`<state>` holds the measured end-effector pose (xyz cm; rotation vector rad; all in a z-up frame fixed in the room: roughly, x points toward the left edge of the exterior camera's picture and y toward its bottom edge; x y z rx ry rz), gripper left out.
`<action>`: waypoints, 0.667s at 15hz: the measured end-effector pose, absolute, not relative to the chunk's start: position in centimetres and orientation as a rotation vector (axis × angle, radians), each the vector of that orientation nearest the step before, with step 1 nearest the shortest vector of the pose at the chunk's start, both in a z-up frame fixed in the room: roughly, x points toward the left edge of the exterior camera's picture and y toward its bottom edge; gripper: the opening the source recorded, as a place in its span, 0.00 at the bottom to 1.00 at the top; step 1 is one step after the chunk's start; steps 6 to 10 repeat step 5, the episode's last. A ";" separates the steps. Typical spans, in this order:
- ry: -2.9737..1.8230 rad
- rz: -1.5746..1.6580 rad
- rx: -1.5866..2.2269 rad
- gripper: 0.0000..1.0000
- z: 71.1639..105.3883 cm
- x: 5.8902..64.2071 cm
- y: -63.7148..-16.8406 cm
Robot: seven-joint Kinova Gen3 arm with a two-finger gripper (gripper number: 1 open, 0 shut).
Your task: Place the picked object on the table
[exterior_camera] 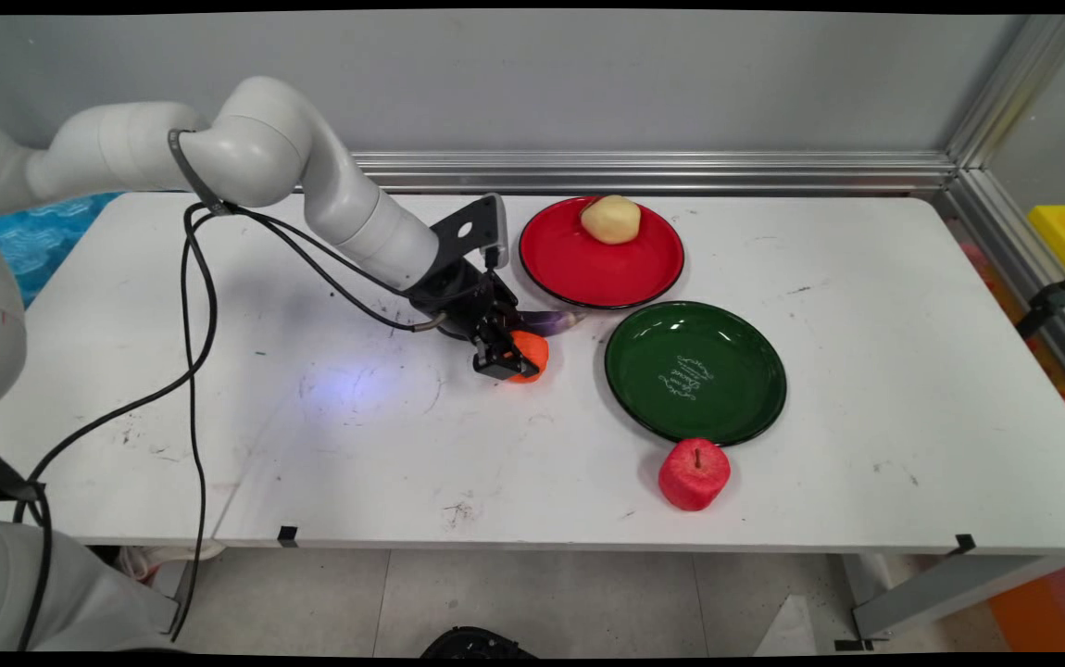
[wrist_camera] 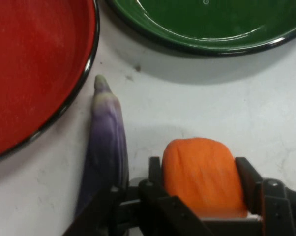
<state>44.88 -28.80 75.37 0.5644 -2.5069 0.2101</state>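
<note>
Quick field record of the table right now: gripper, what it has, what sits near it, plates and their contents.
gripper: gripper low at table centre, shut on orange fruit
beside it: purple eggplant lying on the table, tip near the red plate rim
red plate: holds a yellow potato at its far side
green plate: nothing in it, white lettering inside
red apple: on the table, just in front of the green plate

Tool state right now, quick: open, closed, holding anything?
Tool: closed on the orange fruit, one finger on each side of it, low over the table beside the purple eggplant.
</note>
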 end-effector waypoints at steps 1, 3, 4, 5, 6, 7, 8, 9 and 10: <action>-2.507 0.204 0.570 0.00 75.2 44.8 -29.0; -2.504 0.197 0.577 1.00 75.1 44.7 -29.1; -2.503 0.194 0.585 1.00 75.2 44.7 -29.0; -2.502 0.191 0.588 1.00 75.3 44.7 -29.0; -2.502 0.191 0.588 1.00 75.3 44.7 -29.0; -2.502 0.191 0.588 1.00 75.3 44.7 -29.0; -2.502 0.191 0.588 1.00 75.3 44.7 -29.0; -2.502 0.191 0.588 1.00 75.3 44.7 -29.0; -2.502 0.191 0.588 1.00 75.3 44.7 -29.0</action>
